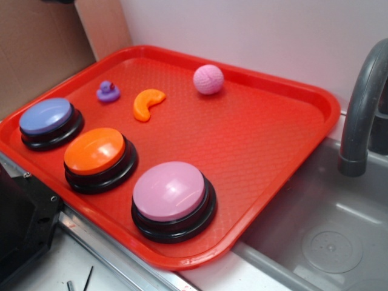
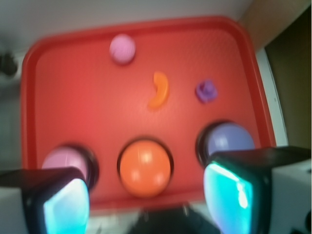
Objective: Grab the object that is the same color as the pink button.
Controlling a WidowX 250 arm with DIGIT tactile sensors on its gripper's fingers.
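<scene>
Small bumpy pink ball (image 1: pixel 208 79) (image 2: pixel 122 48): sharp in exterior view, blurred from wrist. Gripper (image 2: pixel 146 202): wrist view only, jaws wide apart, empty. Large pink-lilac dome button (image 1: pixel 170 191) (image 2: pixel 66 160): partly hidden there by one finger (image 2: pixel 61 204).

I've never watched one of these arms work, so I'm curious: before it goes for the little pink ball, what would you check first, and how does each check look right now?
1. Target found: the pink ball matches the pink button. Ok.
2. Ball free of neighbours: the orange crescent and purple duck lie apart from it. Ok.
3. Gripper open: the fingers stand wide apart with nothing between them. Ok.
4. Gripper over the ball: it sits at the tray's button side. Not ok.
5. Ball at rest on the red tray: cannot tell from one moment.
</scene>
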